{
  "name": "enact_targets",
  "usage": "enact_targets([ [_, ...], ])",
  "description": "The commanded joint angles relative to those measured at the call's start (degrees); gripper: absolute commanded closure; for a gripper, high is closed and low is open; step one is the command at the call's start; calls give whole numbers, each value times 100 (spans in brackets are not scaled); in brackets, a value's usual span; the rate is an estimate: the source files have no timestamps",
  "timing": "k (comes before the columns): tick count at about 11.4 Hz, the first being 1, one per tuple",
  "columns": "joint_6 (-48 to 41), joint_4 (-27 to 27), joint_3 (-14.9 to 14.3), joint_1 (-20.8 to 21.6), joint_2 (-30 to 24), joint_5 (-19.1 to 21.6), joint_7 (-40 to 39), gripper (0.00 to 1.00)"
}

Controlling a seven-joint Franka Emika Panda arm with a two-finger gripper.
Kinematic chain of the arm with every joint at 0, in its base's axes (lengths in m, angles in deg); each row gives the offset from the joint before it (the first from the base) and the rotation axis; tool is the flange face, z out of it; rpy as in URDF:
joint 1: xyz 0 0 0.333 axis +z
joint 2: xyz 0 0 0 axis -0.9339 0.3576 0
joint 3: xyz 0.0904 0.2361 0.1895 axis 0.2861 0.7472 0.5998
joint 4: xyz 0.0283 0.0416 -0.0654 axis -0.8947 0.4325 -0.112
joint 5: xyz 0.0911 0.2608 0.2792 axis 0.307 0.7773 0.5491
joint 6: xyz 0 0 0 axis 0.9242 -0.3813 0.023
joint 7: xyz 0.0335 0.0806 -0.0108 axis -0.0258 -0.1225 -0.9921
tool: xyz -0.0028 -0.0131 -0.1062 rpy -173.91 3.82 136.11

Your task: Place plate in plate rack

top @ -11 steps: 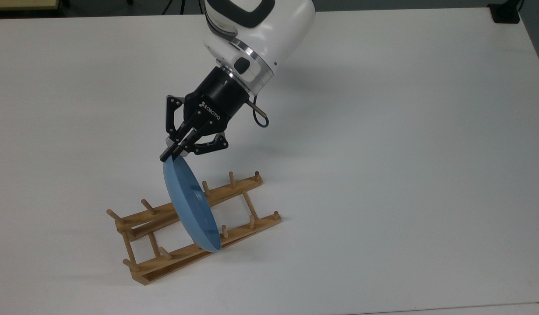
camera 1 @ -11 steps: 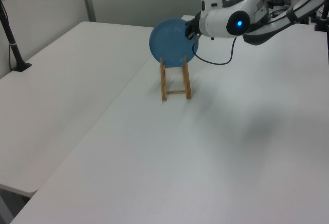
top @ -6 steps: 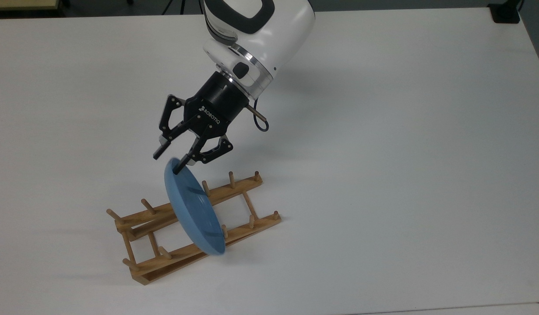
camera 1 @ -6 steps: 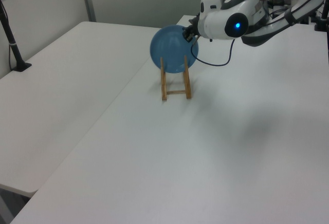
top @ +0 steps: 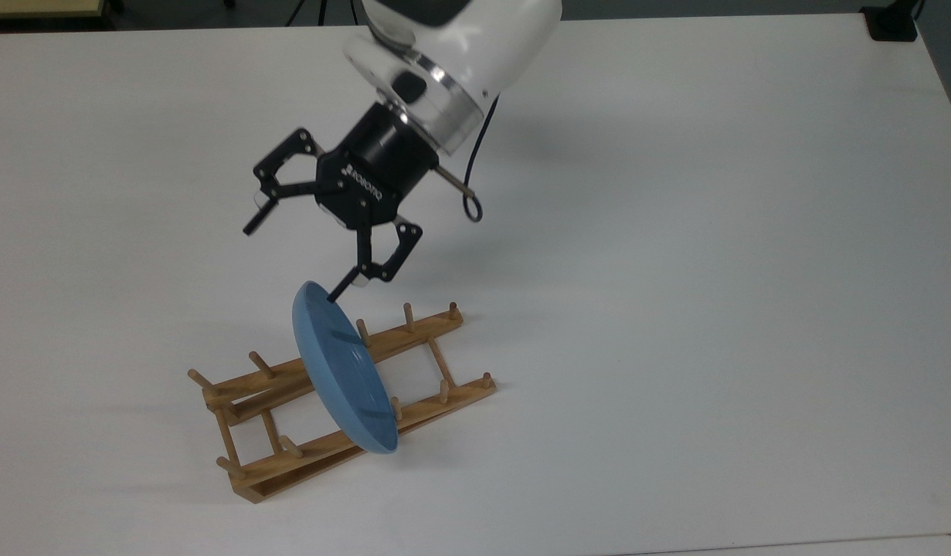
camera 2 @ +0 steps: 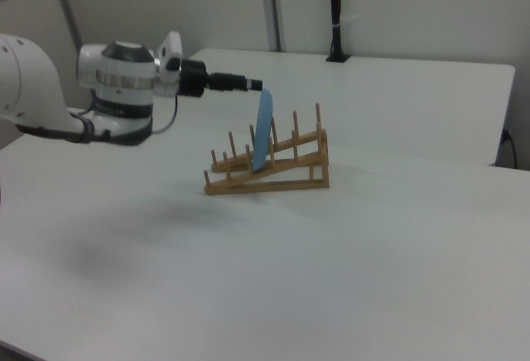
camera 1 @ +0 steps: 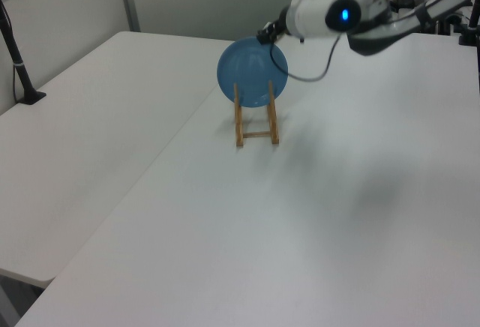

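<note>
Standing on its edge in the plate rack (top: 344,401), the light-blue plate (top: 342,371) sits between the upright pegs near the middle of the rack and leans a little to one side. In the top view its lower edge reaches over the near rail and its upper edge is close below one black finger. In the left view the plate (camera 1: 253,72) shows its round face and hides the far part of the rack (camera 1: 255,121). In the right view the plate (camera 2: 264,132) is seen almost edge-on, a thin blue strip between the pegs of the rack (camera 2: 269,166).

The gripper (top: 297,259) hangs above the upper edge of the plate, and its fingers (top: 256,220) are spread wide apart and hold nothing. One finger points to the top view's left, well away from the plate; the other comes down to just beside the plate's rim, and I cannot tell if it touches it. In the right view the gripper (camera 2: 248,84) is level with the top of the plate, at the end of the white arm (camera 2: 116,79).

The rack stands on the white bench (top: 714,270).
</note>
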Motion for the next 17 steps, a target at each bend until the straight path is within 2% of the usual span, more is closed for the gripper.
enact_targets([
  [1, -176, -237, 59, 37, -619, 2554, -1101, 0],
  [2, -464, -263, 59, 46, -813, 3635, -1839, 0],
  [3, -1006, -325, 59, 46, -1024, 4490, -2369, 0],
  [4, -1551, -369, 67, 63, -1192, 5142, -2800, 0],
  [5, -2122, -378, 68, 81, -1298, 5688, -3083, 0],
  [8, -3337, -396, 50, 55, -1640, 6902, -3689, 0],
  [10, -3953, -361, -29, -33, -1930, 7423, -4261, 0],
  [12, -4096, -291, -160, -383, -2124, 7950, -5059, 0],
  [13, -4105, -177, -239, -480, -2203, 8144, -5994, 0],
  [15, -3983, -18, -258, -603, -2274, 8154, -7456, 0],
  [17, -3938, -9, -266, -710, -2257, 8172, -8416, 0],
])
